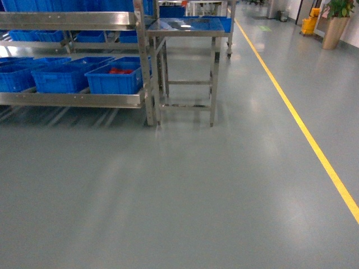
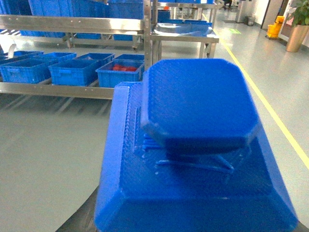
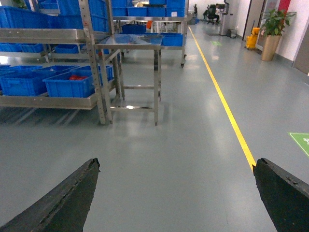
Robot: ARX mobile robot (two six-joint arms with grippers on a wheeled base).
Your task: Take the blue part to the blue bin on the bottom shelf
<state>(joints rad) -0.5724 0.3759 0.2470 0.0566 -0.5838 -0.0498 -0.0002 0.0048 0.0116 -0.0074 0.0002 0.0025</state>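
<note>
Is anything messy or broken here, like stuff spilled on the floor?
Nothing stands out. The floor looks clean, and the blue bins sit in a neat row on the bottom shelf. One bin holds something red, too small to identify.

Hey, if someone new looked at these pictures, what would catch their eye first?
The blue part fills the left wrist view, close to the camera. Behind it, blue bins line the bottom shelf at the left, one holding red items. A yellow line runs along the floor at the right.

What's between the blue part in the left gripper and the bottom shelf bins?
Only bare grey floor, per the left wrist view, between the blue part and the bins.
</note>
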